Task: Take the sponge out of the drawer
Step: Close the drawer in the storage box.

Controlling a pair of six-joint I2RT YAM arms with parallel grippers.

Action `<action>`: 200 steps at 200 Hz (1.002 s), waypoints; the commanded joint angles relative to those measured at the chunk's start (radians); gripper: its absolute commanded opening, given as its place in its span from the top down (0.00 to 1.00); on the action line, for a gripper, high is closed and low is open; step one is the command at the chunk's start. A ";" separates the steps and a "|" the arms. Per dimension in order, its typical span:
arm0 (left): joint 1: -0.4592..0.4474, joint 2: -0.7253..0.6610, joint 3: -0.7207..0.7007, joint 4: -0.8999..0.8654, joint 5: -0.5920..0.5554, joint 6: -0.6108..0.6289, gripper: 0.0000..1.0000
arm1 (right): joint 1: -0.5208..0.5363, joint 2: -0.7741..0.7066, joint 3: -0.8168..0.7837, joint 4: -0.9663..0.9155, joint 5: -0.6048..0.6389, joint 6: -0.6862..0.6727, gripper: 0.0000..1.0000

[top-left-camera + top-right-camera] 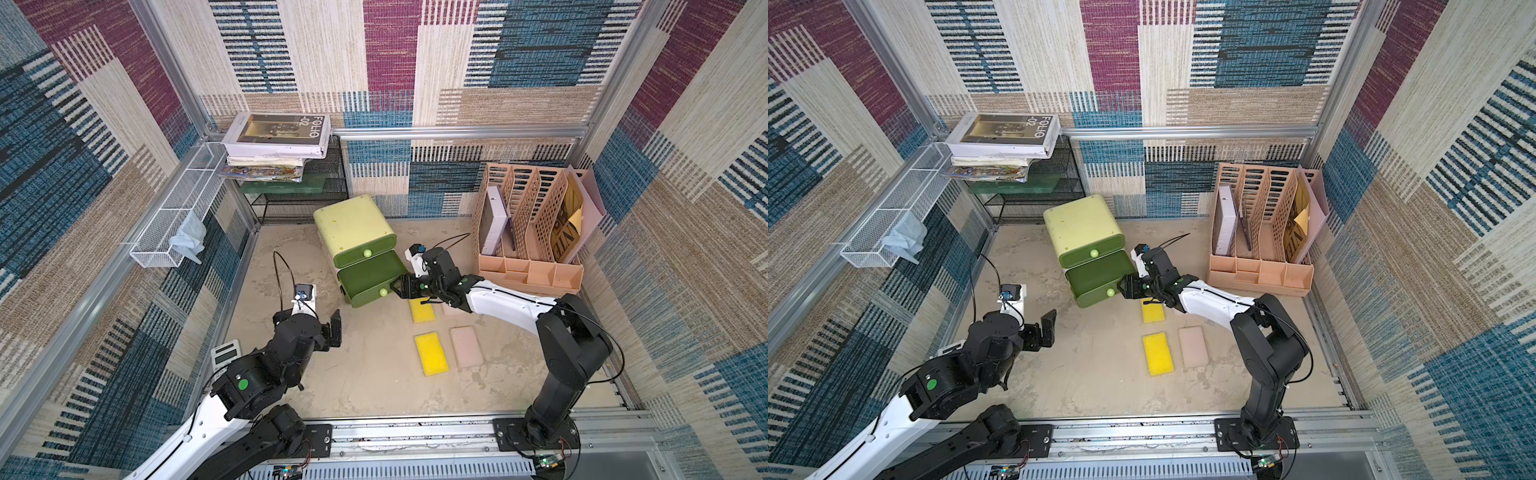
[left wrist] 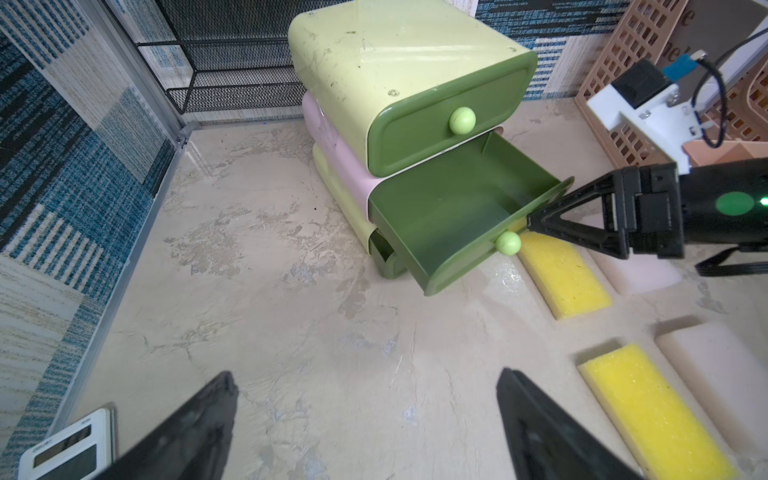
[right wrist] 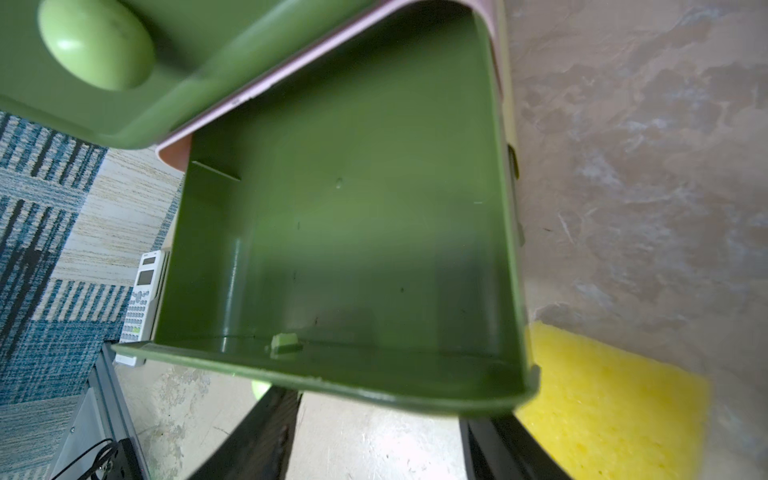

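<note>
lying out: 2 yel sponges (image 2: 561, 274) (image 2: 652, 415), 2 pink sponges (image 2: 640, 278) (image 2: 723, 374)

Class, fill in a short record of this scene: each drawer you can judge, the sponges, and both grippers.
top drawer: closed
middle drawer: pulled out, empty
yellow sponges: two, on the table
pink sponges: two, on the table, one partly under the right arm
left gripper: open, above the table
right gripper: open, at the middle drawer's front, beside its knob
</note>
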 commanded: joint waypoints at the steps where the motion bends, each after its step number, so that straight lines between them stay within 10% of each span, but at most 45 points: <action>1: 0.003 0.002 0.001 0.013 0.000 0.008 0.00 | 0.001 0.014 0.017 0.068 -0.019 0.020 0.37; 200: 0.010 0.000 0.003 0.013 0.010 0.010 0.00 | 0.049 0.161 0.105 0.325 0.008 0.177 0.76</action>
